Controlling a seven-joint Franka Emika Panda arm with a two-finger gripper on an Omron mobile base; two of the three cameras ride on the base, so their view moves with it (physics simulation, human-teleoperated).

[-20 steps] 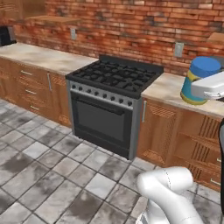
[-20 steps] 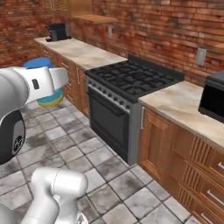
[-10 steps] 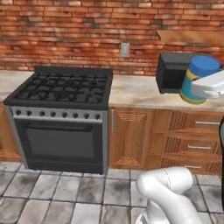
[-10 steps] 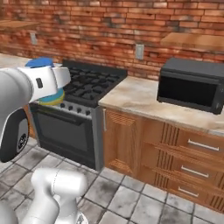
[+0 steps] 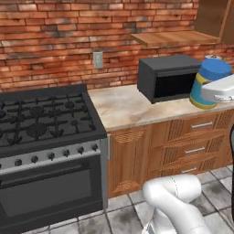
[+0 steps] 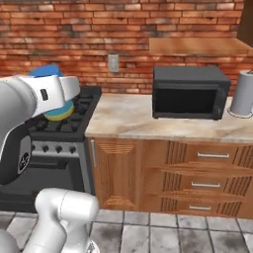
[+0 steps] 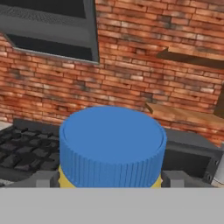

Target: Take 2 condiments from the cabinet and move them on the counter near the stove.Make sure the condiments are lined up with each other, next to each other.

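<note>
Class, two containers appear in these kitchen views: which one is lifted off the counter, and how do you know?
The blue-lidded yellow jar, gripped in the gripper and carried in the air. The grey paper towel roll stands on the counter beside the microwave.

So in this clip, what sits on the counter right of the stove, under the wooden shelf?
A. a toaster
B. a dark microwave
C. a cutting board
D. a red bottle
B: a dark boxy microwave stands on the beige counter beside the stove, below the shelf. The gripper holds the blue-lidded jar in the air.
</note>
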